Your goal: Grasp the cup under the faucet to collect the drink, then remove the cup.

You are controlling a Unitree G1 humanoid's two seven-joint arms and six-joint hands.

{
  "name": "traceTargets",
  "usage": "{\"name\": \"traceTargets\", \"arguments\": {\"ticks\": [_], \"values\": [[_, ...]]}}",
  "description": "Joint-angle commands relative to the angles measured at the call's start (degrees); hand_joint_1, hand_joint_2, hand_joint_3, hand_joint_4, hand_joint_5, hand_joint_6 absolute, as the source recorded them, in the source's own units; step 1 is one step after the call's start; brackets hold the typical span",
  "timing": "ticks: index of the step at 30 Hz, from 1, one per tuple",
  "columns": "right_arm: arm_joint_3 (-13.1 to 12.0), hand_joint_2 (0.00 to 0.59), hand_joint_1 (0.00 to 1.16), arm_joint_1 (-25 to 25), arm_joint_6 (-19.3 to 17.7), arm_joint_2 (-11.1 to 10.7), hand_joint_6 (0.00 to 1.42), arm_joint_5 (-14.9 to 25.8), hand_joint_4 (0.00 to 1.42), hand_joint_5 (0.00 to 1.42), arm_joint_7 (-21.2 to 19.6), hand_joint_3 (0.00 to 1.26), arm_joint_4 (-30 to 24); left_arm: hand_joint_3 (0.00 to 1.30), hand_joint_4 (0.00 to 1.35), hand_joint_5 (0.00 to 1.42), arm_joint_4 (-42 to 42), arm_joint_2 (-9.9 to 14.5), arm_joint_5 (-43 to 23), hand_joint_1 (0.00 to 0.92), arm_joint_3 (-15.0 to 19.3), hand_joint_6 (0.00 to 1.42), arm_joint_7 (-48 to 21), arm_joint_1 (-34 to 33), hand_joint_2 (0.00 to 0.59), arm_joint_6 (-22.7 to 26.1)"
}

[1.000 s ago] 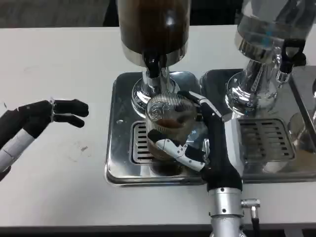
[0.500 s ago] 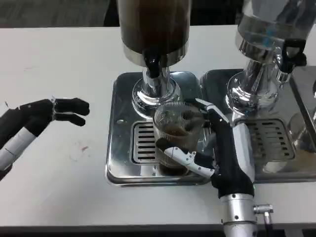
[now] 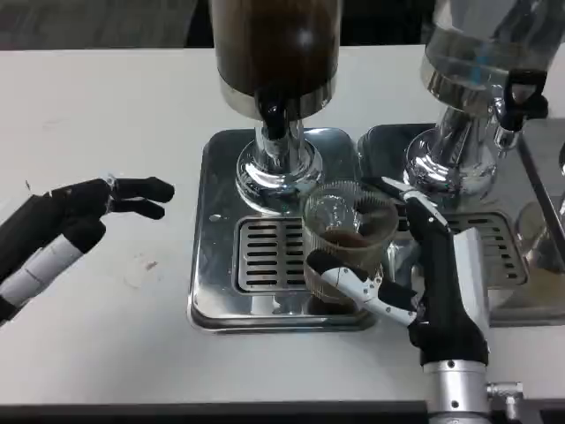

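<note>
Ribbed clear plastic cup (image 3: 346, 237) at centre frame, a shallow pool of dark brown drink in the bottom, sitting over the right end of the slotted grate (image 3: 274, 255) of the left drip tray (image 3: 210, 230). Off to the 4 o'clock side of the black faucet (image 3: 274, 117), no longer straight beneath it after sliding right within the last second. Right robot hand (image 3: 415, 283) wrapped around the cup, white-and-black fingers (image 3: 349, 281) curled across the front wall at 6 o'clock, another finger along the rim at 3 o'clock, silver forearm running down toward 5 o'clock. Tall dispenser (image 3: 274, 49) at 12 o'clock, glass body full of dark liquid, on a chromed pedestal. Second dispenser (image 3: 481, 53) at 1 o'clock, clear body, polished base, black tap at 2 o'clock, with its own mirror-bright tray (image 3: 508, 296) and grate touching the first tray's right edge. Left robot hand (image 3: 88, 212) at 9 o'clock, released, fingers out straight and pointing toward 3 o'clock, grasping nothing, well apart from the trays. Smooth white desk (image 3: 106, 97), broad bare stretch from 9 to 11 o'clock, narrow strip along the front edge at 6 o'clock.
</note>
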Motion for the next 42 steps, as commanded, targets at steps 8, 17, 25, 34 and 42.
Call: {"name": "traceTargets", "arguments": {"ticks": [8, 17, 25, 34, 42], "values": [[-3.33, 0.125, 0.96, 7.31, 1.53, -0.99, 1.4, 2.92, 0.85, 1.02, 5.58, 0.67, -14.45, 0.33, 0.2, 0.25, -4.93, 1.17, 3.99, 0.0, -1.05, 0.16, 1.56, 2.62, 0.057, -6.56], [-4.5, 0.116, 0.98, 10.72, 2.57, -0.94, 1.4, 4.25, 0.87, 1.03, 8.73, 0.7, -20.88, 0.24, 0.09, 0.12, -7.59, 2.62, 6.41, 0.0, -1.34, 0.13, 2.09, 3.95, 0.049, -10.02], [-5.76, 0.115, 0.98, 13.18, 3.45, -1.17, 1.4, 5.63, 0.88, 1.03, 11.37, 0.71, -25.54, 0.2, 0.03, 0.06, -9.84, 5.45, 11.43, 0.0, -1.21, 0.11, 4.38, 5.81, 0.034, -17.21], [-7.17, 0.114, 0.98, 15.79, 4.41, -1.24, 1.4, 7.24, 0.88, 1.04, 14.12, 0.72, -30.5, 0.18, 0.0, 0.0, -10.32, 9.34, 12.08, 0.0, -2.31, 0.07, 4.5, 6.67, 0.022, -23.13], [-8.17, 0.111, 0.98, 17.69, 4.62, -1.08, 1.42, 7.9, 0.89, 1.04, 15.81, 0.73, -34.07, 0.17, 0.0, 0.0, -11.76, 12.24, 11.72, 0.0, -4.82, 0.06, 4.29, 7.29, 0.021, -26.72]]}}
